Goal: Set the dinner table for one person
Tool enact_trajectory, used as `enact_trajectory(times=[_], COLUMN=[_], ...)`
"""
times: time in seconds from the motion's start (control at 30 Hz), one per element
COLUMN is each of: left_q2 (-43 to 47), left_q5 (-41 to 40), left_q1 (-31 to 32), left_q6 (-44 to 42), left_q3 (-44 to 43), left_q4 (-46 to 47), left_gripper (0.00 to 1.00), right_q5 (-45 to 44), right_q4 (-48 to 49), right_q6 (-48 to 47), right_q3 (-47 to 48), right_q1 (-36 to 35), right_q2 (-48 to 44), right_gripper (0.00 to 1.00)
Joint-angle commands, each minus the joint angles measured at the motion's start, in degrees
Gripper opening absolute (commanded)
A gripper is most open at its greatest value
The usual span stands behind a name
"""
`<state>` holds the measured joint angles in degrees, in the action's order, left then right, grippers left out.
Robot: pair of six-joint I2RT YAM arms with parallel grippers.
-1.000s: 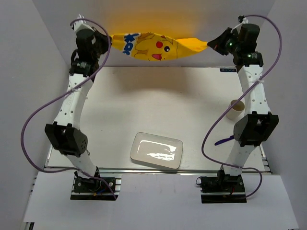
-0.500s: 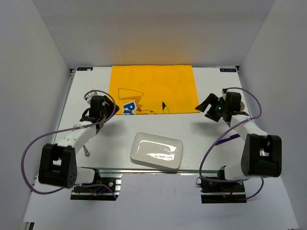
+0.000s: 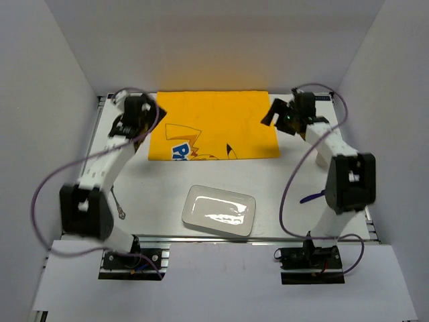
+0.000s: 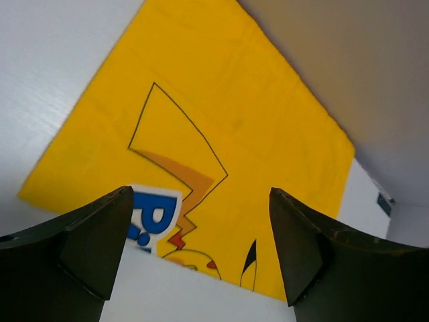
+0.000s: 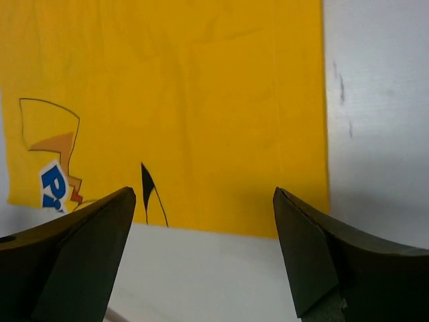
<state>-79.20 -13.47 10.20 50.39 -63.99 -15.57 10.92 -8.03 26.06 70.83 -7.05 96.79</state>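
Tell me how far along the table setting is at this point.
Done: the yellow mat lies spread across the far part of the dinner table. In hand: nothing; the left gripper and right gripper hang open over the mat, both empty. Left: the white plate sits near the front edge, off the mat, and a purple item lies at the table's right side; neither is placed yet.
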Motion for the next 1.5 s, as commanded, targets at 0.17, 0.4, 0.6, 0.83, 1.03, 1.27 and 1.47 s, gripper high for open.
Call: enact_trajectory(times=[0.17,0.4,0.6,0.83,1.03,1.27,1.47], left_q2=[-36.1,-39.8,-38.1,-31.5,-26.0,-24.8,-26.7], left_q5=[7.1,9.7,10.0,10.7,12.6,15.8,14.5], left_q1=[1.1,1.1,1.1,2.2,3.5,6.5,7.6], left_q6=[-5.9,-6.4,-5.9,-5.0,-5.3,-4.2,-3.8], left_q3=[-30.7,-26.4,-17.3,-3.6,2.8,2.1,0.4], left_q4=[-23.1,-21.2,-18.5,-13.4,-10.6,-9.0,-10.5], left_gripper=[0.92,0.92,0.92,0.92,0.92,0.91,0.91], right_q5=[-18.1,-16.5,-17.7,-17.5,-20.0,-18.7,-18.6], right_q4=[-23.6,-17.9,-15.6,-9.5,-8.6,-8.2,-7.2], right_q6=[-6.0,-4.4,-3.3,-0.6,0.4,2.0,3.4], right_q3=[28.2,19.2,10.6,-5.7,-9.0,-10.0,-14.5], right_q1=[-8.1,-8.2,-8.7,-8.2,-7.9,-6.0,-4.8], right_q2=[23.1,24.9,21.2,12.1,9.2,8.7,5.5], right_gripper=[0.89,0.89,0.89,0.89,0.89,0.89,0.89])
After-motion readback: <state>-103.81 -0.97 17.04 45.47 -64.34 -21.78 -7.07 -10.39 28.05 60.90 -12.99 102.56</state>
